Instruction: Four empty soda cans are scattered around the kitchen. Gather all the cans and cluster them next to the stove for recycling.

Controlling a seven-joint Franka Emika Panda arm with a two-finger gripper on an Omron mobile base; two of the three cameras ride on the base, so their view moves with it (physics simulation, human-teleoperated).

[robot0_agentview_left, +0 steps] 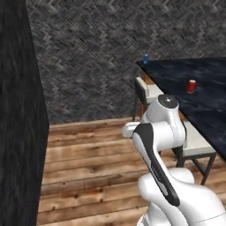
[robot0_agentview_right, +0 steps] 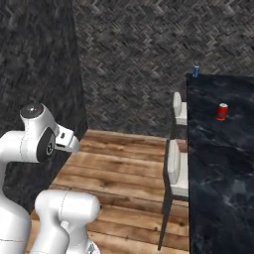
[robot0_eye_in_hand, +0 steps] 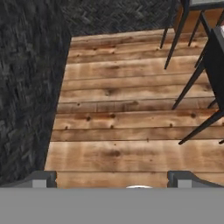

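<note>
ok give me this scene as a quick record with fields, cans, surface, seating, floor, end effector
cans: one red soda can and one blue soda can, both upright
surface: dark marbled countertop; blue can at its far corner, red can nearer the robot, well apart
seating: two white-cushioned stools tucked along the counter edge
floor: wood planks
walls: dark herringbone-patterned wall behind
end effector: open, holding nothing, pointed down at the floor, far from both cans

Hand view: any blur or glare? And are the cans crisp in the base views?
Hand view: sharp wooden plank floor, even light, no glare. Left base view: small red can soft-edged and the tiny blue can barely resolved. Right base view: faint pale sheen on the dark marbled countertop.
</note>
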